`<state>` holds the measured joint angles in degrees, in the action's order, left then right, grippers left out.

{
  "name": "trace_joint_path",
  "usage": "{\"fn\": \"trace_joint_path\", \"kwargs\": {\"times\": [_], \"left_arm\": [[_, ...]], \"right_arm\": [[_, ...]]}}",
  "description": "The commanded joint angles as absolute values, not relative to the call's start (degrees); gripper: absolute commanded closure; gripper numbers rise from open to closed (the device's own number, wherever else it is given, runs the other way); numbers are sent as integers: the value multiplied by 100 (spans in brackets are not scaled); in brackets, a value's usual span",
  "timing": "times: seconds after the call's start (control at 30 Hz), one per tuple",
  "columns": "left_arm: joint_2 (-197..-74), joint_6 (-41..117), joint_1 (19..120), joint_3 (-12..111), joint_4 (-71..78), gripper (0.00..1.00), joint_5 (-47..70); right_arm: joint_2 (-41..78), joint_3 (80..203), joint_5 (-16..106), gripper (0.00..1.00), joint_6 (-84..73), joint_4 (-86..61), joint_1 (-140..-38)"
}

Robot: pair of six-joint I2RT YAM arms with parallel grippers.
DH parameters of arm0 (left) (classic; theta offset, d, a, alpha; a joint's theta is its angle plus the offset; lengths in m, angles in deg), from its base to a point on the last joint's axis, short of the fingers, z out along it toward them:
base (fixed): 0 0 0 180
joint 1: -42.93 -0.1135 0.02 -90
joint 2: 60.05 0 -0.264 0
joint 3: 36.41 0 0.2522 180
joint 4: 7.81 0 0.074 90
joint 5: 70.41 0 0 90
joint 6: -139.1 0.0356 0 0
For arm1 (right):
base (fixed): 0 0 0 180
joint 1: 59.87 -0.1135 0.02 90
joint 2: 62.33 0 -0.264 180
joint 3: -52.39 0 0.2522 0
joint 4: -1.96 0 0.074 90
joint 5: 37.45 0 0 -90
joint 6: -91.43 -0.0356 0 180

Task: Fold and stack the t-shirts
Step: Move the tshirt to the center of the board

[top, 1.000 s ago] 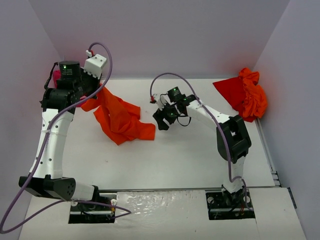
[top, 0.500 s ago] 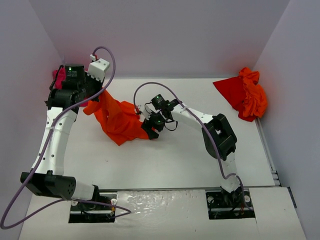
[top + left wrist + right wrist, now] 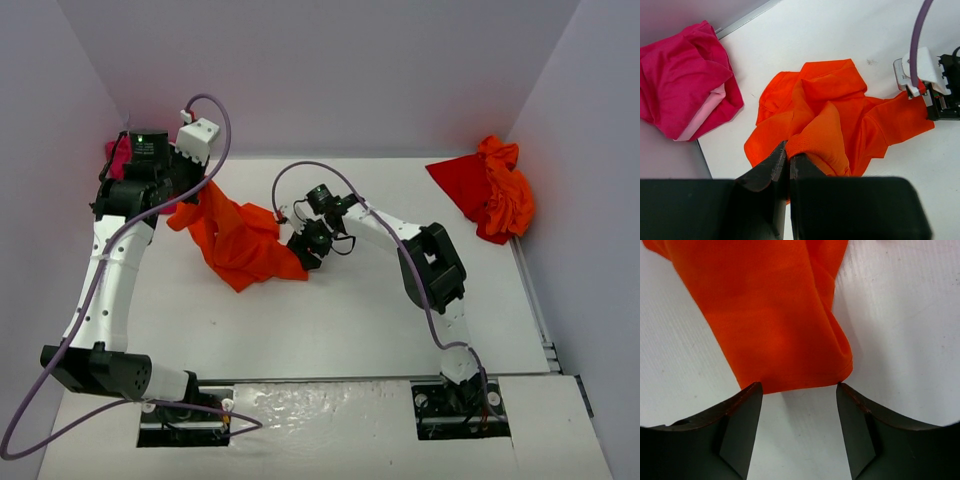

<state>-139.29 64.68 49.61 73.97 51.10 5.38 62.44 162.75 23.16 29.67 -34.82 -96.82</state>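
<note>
An orange t-shirt (image 3: 240, 243) hangs crumpled from my left gripper (image 3: 185, 200) at the back left, its lower part trailing on the table. In the left wrist view the left gripper (image 3: 788, 156) is shut on a fold of the orange t-shirt (image 3: 840, 115). My right gripper (image 3: 305, 252) is open at the shirt's right corner. In the right wrist view the right gripper (image 3: 799, 390) stands wide open just short of the hem of the orange t-shirt (image 3: 770, 315), with nothing between the fingers.
A red-orange pile of shirts (image 3: 490, 188) lies at the back right by the wall. A pink garment (image 3: 682, 80) lies bunched in the back left corner, also seen in the top view (image 3: 118, 155). Walls enclose the table on three sides.
My right arm has swung left across the table to the orange shirt's right corner. My left gripper has shifted slightly right with the shirt, bunching it.
</note>
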Motion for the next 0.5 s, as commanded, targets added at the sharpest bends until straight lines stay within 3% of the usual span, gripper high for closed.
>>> {"fn": "trace_joint_path", "kwargs": {"times": [0.0, 0.07, 0.13, 0.17, 0.2, 0.47], "left_arm": [[-13735, 6439, 4922, 7522, 4840, 100, 417], [-13731, 6459, 4917, 7505, 4858, 100, 395], [-13737, 6481, 4917, 7482, 4858, 100, 389], [-13740, 6488, 4917, 7473, 4862, 100, 381], [-13740, 6499, 4920, 7465, 4863, 100, 380], [-13740, 6643, 4923, 8156, 4572, 100, 1606]], "right_arm": [[6367, 16774, 2220, 46, 3065, -3496, -9697], [6462, 16815, 2187, 56, 3133, -3529, -9696], [6528, 16869, 2202, 85, 3149, -3550, -9696], [6555, 16890, 2254, 96, 3131, -3549, -9696], [6570, 16902, 2334, 100, 3114, -3554, -9693], [5500, 16752, 3477, 100, 3126, -3589, -9140]]}}
